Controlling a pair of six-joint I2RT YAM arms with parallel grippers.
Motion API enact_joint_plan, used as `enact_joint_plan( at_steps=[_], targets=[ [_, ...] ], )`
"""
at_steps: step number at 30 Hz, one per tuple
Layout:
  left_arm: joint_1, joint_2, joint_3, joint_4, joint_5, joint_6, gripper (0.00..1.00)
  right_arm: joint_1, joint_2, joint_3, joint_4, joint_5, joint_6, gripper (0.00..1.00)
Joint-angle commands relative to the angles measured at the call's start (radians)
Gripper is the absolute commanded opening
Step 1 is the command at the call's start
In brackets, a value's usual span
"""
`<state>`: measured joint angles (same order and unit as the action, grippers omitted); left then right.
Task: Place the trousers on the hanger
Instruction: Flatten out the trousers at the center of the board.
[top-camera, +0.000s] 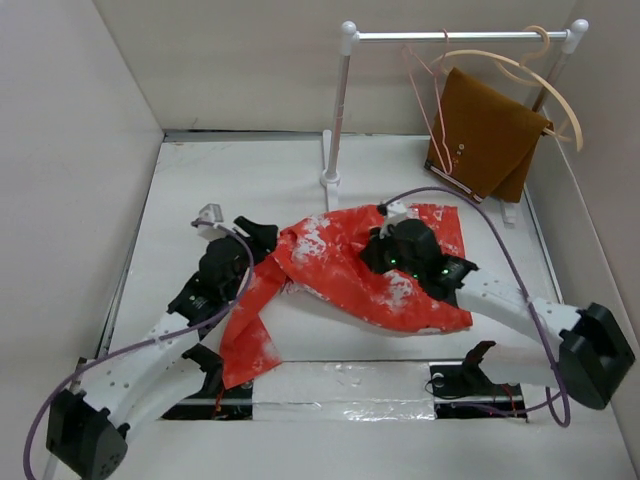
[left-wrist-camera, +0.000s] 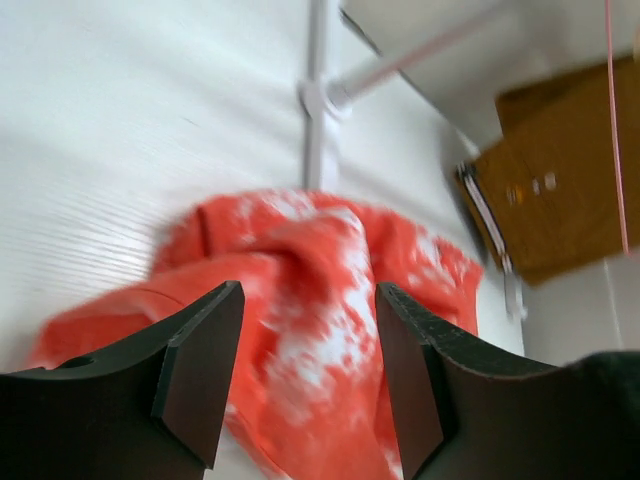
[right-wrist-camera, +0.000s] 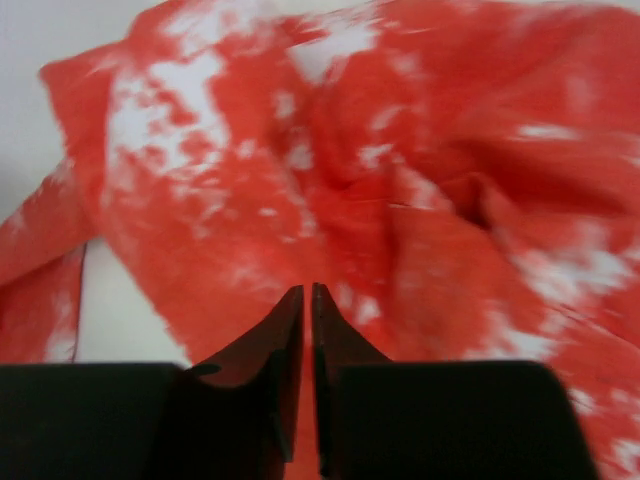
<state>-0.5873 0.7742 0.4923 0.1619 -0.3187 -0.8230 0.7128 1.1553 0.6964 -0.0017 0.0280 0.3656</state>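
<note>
From above, the trousers (top-camera: 345, 275) lie rumpled across the middle of the table (top-camera: 180, 190), one leg trailing toward the near edge. The left gripper (top-camera: 262, 238) sits at their left edge. The right arm's dark wrist rests over their upper right part and hides its own fingers. At the far right the hanger (top-camera: 435, 110) hangs from a white rail (top-camera: 460, 36), well apart from the trousers, next to a brown cloth (top-camera: 485, 135) draped on a wooden hanger (top-camera: 545, 80). From the left wrist, the left fingers (left-wrist-camera: 200, 370) are spread wide with the blurred trousers showing in the gap between them. Whether they touch the fabric is hard to tell. The pink wire shows only as a thin line at the right edge, cut off. From the right wrist, the right gripper (right-wrist-camera: 305, 292) is clenched nearly tight just over the trousers, which fill the view. I cannot tell whether a fold is pinched between its fingers.
</note>
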Motion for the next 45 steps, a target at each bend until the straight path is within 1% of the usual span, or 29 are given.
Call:
enact_joint_plan(
  at_steps=[1,2,3,5,6,9,10,11,12,14,16,19,22,23,24,28,29,31,32,33,34,35,36,37,38,39,40,42,45],
  targets=[
    [0.134,-0.091,-0.008,-0.042,0.079,-0.054,0.51,0.143,0.119,0.178,0.051,0.025,-0.129,0.2],
    [0.205,-0.113,-0.011,-0.054,0.101,-0.053,0.51,0.178,0.156,0.216,0.048,0.036,-0.145,0.36],
    [0.234,-0.157,-0.03,-0.053,0.108,-0.054,0.51,0.238,0.196,0.306,0.039,0.044,-0.163,0.43],
    [0.286,-0.193,-0.049,-0.039,0.124,-0.061,0.51,0.287,0.31,0.403,-0.004,0.079,-0.209,0.53],
    [0.332,-0.208,-0.052,-0.039,0.128,-0.062,0.51,0.304,0.346,0.446,-0.03,0.085,-0.221,0.53],
    [0.389,-0.204,-0.038,-0.048,0.17,-0.059,0.5,0.327,0.499,0.586,-0.021,0.076,-0.251,0.64],
    [0.417,-0.204,-0.037,-0.044,0.182,-0.061,0.5,0.327,0.544,0.629,-0.062,0.075,-0.258,0.66],
    [0.428,-0.204,-0.038,-0.026,0.211,-0.061,0.5,0.327,0.59,0.725,-0.093,0.082,-0.284,0.69],
    [0.44,-0.201,-0.038,-0.018,0.227,-0.059,0.5,0.327,0.68,0.773,-0.121,0.093,-0.295,0.69],
    [0.474,-0.191,-0.028,-0.024,0.26,-0.056,0.5,0.327,0.76,0.9,-0.205,0.111,-0.31,0.69],
    [0.495,-0.188,-0.017,-0.025,0.282,-0.039,0.5,0.327,0.84,0.96,-0.271,0.104,-0.312,0.69],
    [0.508,-0.182,-0.015,-0.028,0.302,-0.021,0.5,0.327,0.863,0.96,-0.229,0.098,-0.315,0.65],
    [0.508,-0.164,-0.018,-0.038,0.314,-0.01,0.5,0.327,0.862,0.962,-0.227,0.119,-0.31,0.21],
    [0.508,-0.162,-0.027,-0.026,0.348,-0.007,0.5,0.327,0.842,0.96,-0.231,0.142,-0.3,0.08],
    [0.508,-0.159,-0.047,-0.018,0.365,-0.007,0.5,0.327,0.825,0.95,-0.23,0.145,-0.3,0.0],
    [0.508,-0.109,-0.075,0.014,0.429,0.01,0.51,0.327,0.631,0.806,-0.181,0.159,-0.292,0.0],
    [0.508,-0.093,-0.083,0.042,0.484,0.018,0.5,0.338,0.5,0.693,-0.167,0.165,-0.283,0.0],
    [0.508,-0.037,-0.107,0.076,0.524,0.024,0.5,0.347,0.355,0.558,-0.149,0.162,-0.268,0.0],
    [0.508,-0.018,-0.113,0.105,0.539,0.025,0.5,0.347,0.283,0.426,-0.156,0.158,-0.231,0.0],
    [0.488,0.022,-0.124,0.12,0.538,0.024,0.5,0.347,0.15,0.361,-0.165,0.158,-0.208,0.0],
    [0.466,0.04,-0.129,0.132,0.526,0.027,0.5,0.347,0.089,0.297,-0.188,0.151,-0.197,0.0],
    [0.405,0.057,-0.129,0.145,0.508,0.027,0.5,0.347,0.03,0.232,-0.195,0.126,-0.188,0.0],
    [0.336,0.1,-0.129,0.174,0.462,0.025,0.51,0.347,-0.073,0.119,-0.227,0.097,-0.125,0.0],
    [0.336,0.127,-0.127,0.191,0.44,0.024,0.51,0.347,-0.116,0.073,-0.248,0.096,-0.125,0.0],
    [0.275,0.158,-0.118,0.2,0.422,0.025,0.51,0.347,-0.158,0.033,-0.274,0.095,-0.053,0.0],
    [0.25,0.228,-0.083,0.192,0.387,0.028,0.51,0.358,-0.196,-0.024,-0.305,0.101,-0.015,0.0],
    [0.229,0.265,-0.068,0.189,0.376,0.033,0.52,0.358,-0.265,-0.046,-0.366,0.11,0.018,0.0],
    [0.189,0.342,-0.044,0.192,0.35,0.042,0.52,0.37,-0.322,-0.08,-0.403,0.112,0.093,0.0],
    [0.188,0.375,-0.069,0.226,0.33,0.019,0.53,0.401,-0.387,-0.112,-0.449,0.116,0.139,0.0]
  ],
)
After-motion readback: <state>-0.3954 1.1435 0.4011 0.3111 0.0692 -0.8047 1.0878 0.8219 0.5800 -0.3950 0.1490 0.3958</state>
